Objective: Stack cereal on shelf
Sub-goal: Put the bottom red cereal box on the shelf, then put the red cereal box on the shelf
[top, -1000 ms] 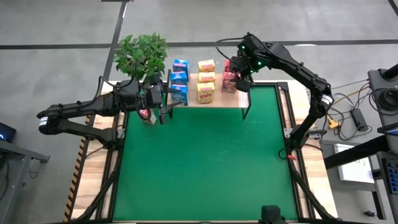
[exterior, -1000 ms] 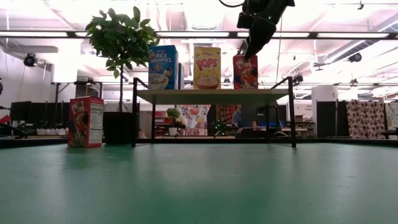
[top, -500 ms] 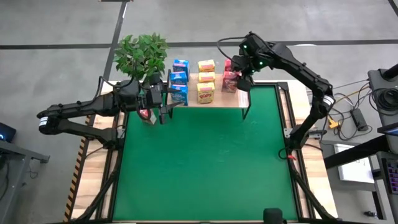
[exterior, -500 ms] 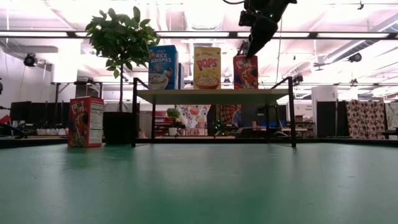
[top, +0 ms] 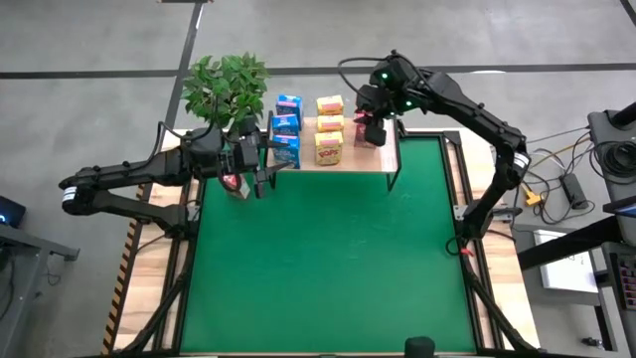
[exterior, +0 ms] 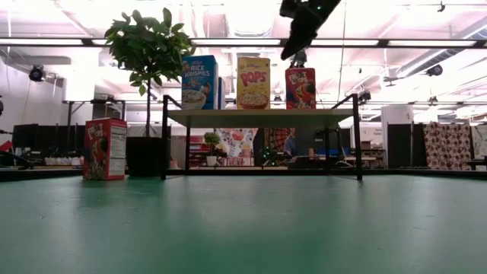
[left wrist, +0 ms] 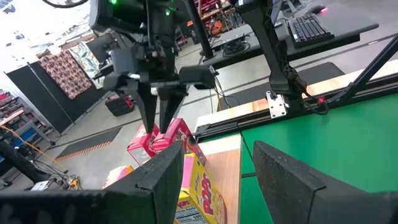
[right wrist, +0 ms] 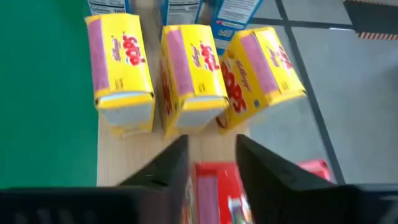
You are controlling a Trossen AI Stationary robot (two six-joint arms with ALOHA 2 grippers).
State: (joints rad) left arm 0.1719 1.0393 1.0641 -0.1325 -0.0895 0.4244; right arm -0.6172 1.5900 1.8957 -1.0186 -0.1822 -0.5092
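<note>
The wooden shelf (top: 390, 154) stands at the mat's far edge on black legs (exterior: 356, 137). On it stand rows of blue (top: 286, 124), yellow (top: 330, 129) and red (top: 368, 134) cereal boxes. My right gripper (top: 370, 107) hovers above the red boxes (right wrist: 214, 186), pointing down, narrowly open and empty. In the low view it (exterior: 288, 52) is clear of the red box's top (exterior: 300, 71). One more red box (exterior: 105, 148) stands upright on the mat beside my left arm. My left gripper (top: 266, 167) waits open and empty at the shelf's left end.
A potted plant (top: 227, 88) stands at the far left beside the shelf and close to my left arm. One yellow box (right wrist: 261, 62) stands skewed against its neighbours. The green mat (top: 328, 259) stretches out in front of the shelf.
My right gripper has risen off the top of the red box on the shelf and drifted toward the table's far-left, over the red row. The red box stays upright where it stood.
</note>
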